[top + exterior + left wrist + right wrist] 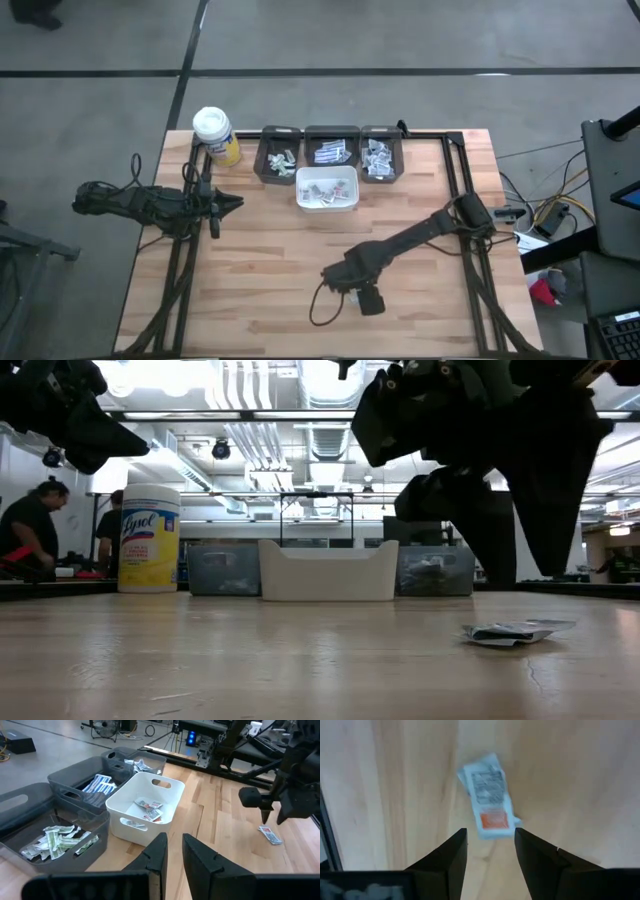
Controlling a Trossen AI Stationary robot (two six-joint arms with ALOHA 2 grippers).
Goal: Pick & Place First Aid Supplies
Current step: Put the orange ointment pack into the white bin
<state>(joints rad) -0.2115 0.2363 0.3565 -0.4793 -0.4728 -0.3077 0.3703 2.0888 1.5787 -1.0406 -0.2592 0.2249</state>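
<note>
One first aid packet (pixel 487 795), white with grey print and an orange patch, lies flat on the wooden table; the low view shows this packet (pixel 515 631) at the right. My right gripper (pixel 490 845) hangs open just above it, pointing down, the packet's near end between the fingertips and untouched. In the high view the right gripper (pixel 345 278) is near the table's middle, toward the near edge. My left gripper (pixel 171 851) waits at the table's left with a narrow gap between its fingers and nothing in it. More first aid supplies lie in the bins.
A white bin (pixel 327 190) holds a few packets. Behind it stand three grey bins (pixel 280 155), (pixel 331 148), (pixel 381 153) with sorted packets. A white-capped yellow bottle (pixel 215 135) stands at the far left. Bare wood lies around the packet.
</note>
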